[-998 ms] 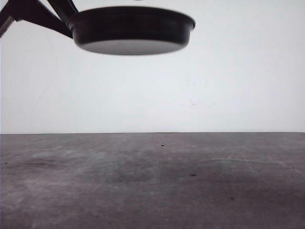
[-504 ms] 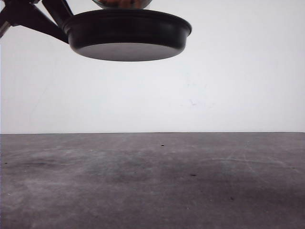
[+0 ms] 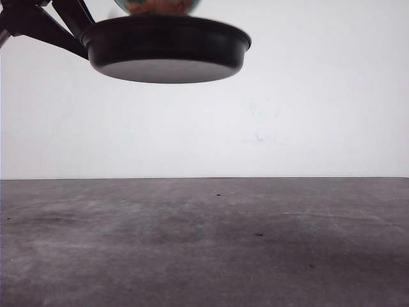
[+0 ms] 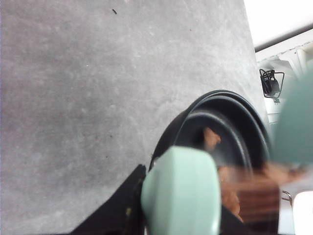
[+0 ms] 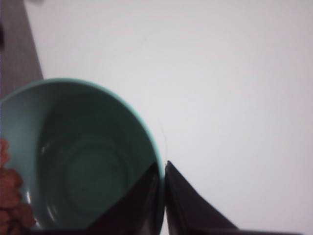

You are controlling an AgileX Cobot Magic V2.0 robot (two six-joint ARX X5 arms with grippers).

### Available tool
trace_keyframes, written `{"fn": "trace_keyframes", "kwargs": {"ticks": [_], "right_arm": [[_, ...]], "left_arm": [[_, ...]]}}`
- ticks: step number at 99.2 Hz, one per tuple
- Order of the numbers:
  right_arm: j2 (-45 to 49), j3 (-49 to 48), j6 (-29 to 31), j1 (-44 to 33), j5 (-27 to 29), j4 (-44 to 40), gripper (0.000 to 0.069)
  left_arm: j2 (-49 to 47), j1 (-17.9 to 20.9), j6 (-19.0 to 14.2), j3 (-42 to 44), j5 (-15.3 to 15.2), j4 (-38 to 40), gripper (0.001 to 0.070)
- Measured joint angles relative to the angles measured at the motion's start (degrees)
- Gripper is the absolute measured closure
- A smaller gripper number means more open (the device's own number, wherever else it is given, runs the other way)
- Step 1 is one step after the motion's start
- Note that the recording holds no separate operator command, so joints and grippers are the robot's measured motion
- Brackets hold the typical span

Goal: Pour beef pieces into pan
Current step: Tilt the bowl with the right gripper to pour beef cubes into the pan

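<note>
So on the far left of the front view, the left gripper [image 3: 82, 29] comes in as dark struts from the top corner and is clamped onto the pan [image 3: 166, 48], holding it high in the air, well above the grey table [image 3: 204, 243]. The pan looks about level from below, flat underside showing, black rolled rim on top. In the left wrist view the gripper's black fingers [image 4: 117, 205] are pinched on either side of the mint-green handle [image 4: 181, 193], so that grip is pretty clear. Moving right along that view, the pan's black inside has a few beef pieces [image 4: 211, 138] already in it, one sitting near the far wall and more closer to the handle, plus an orange-brown blur of pieces across the near side, too smeared to count. Right above the pan's middle in the front view, the bottom of the teal bowl [image 3: 156, 6] pokes in from the top edge with orange-brown stuff showing at it, just over the rim. The right wrist view has the right gripper [image 5: 162, 196] with its two dark fingers squeezed on the bowl's rim, one inside and one outside. The bowl's inside is mostly bare green there, with the remaining pieces bunched at the left edge of the view.
</note>
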Motion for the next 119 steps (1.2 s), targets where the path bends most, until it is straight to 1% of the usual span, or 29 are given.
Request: {"fn": "trace_keyframes", "kwargs": {"ticks": [25, 30, 35, 41, 50, 60, 71, 81, 89, 96, 103, 111, 116, 117, 119], "right_arm": [[-0.4, 0.0, 0.2, -2.1, -1.2, 4.1, 0.0678], [-0.4, 0.0, -0.5, -2.4, -0.1, 4.6, 0.0678], [-0.4, 0.0, -0.9, -2.2, 1.0, 7.0, 0.0678], [-0.8, 0.0, -0.9, -1.7, 0.5, 9.9, 0.0678], [-1.6, 0.2, -0.9, -1.9, -1.0, 8.3, 0.0678], [-1.4, 0.2, 0.0, -2.9, -0.8, 6.3, 0.0678], [-1.3, 0.2, 0.3, -3.1, 0.0, 7.4, 0.0678], [-1.5, 0.3, 0.7, -1.4, -0.9, 10.5, 0.0678], [-1.5, 0.5, 2.2, -1.9, -1.6, 7.1, 0.0678], [-1.2, 0.5, 6.0, -3.5, -0.9, 2.2, 0.0678], [-1.1, 0.5, 12.5, -4.7, 0.6, -2.7, 0.0677], [-2.0, 0.5, 23.4, -5.4, 1.9, -8.3, 0.0677], [-3.6, 0.5, 31.8, -6.4, 0.5, -13.2, 0.0677], [-4.2, 0.6, 34.4, -6.8, -0.3, -14.8, 0.0677], [-4.8, 0.8, 37.2, -7.3, -1.1, -16.3, 0.0677]], "left_arm": [[0.0, 0.4, 0.0, 0.0, 0.3, 0.1, 0.0654], [0.0, 0.7, 0.0, 0.0, 0.3, 0.2, 0.0654], [0.0, 0.9, 0.1, 0.0, 0.2, 0.2, 0.0654], [0.1, 0.9, 0.1, 0.0, 0.1, 0.2, 0.0654], [0.1, 1.3, 0.1, 0.0, 0.2, 0.8, 0.0654], [0.1, 1.4, 0.1, 0.0, 0.3, 1.2, 0.0654], [0.1, 1.7, 0.0, 0.0, 0.3, 1.2, 0.0654], [0.2, 1.8, 0.1, 0.0, 0.3, 1.2, 0.0654], [0.3, 1.8, 0.0, 0.0, 0.4, 1.2, 0.0654], [0.3, 1.8, 0.1, 0.0, 0.4, 1.2, 0.0654], [0.3, 1.8, 0.3, 0.0, 0.4, 1.2, 0.0654], [0.3, 1.9, 0.9, 0.0, 0.4, 1.1, 0.0654], [0.3, 1.9, 1.2, 0.0, 0.4, 0.9, 0.0654], [0.3, 1.9, 1.2, 0.0, 0.4, 0.9, 0.0654], [0.3, 1.9, 1.3, 0.0, 0.4, 0.9, 0.0654]]}}
